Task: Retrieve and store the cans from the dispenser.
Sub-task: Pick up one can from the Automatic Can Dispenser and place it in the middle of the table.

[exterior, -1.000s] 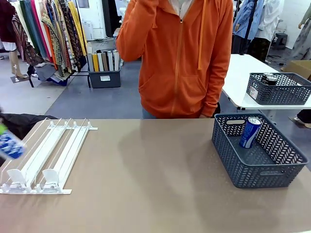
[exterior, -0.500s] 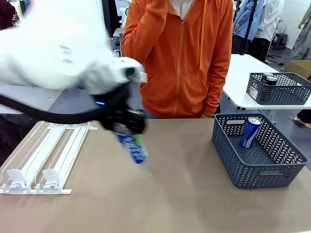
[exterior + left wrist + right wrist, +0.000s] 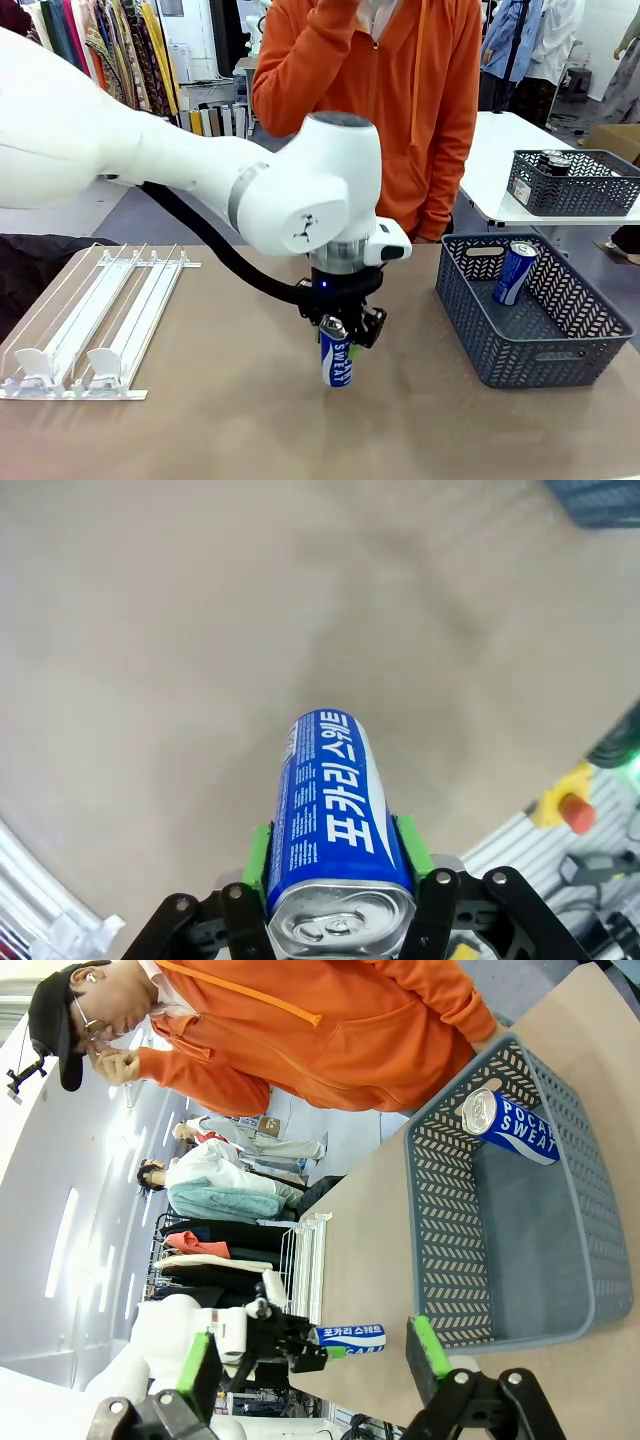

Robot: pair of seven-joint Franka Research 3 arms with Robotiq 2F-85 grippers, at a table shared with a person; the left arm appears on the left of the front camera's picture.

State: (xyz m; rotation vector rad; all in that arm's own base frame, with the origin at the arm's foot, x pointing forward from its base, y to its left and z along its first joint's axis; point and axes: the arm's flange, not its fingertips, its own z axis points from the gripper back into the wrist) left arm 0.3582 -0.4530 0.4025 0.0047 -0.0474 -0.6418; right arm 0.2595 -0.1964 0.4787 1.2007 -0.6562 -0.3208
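The left end effector (image 3: 337,332) grips an upright blue can (image 3: 336,360) at mid-table, beside a grey basket (image 3: 530,355).

Two blue cans (image 3: 336,362) (image 3: 515,272), two grey baskets (image 3: 560,355) (image 3: 590,195), one white dispenser (image 3: 95,320), one person (image 3: 375,110).

A tan table (image 3: 200,420) fronts a showroom with grey floor (image 3: 190,205), a clothes rack (image 3: 110,70) at left and a white table (image 3: 500,160) at right.

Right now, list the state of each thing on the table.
Left tool: shut on a blue can.
Blue can: upright, held at mid-table.
Right tool: open, holding nothing.
Second can: upright inside the grey basket.
Grey basket: holds that one can.
Dispenser: lanes without cans.
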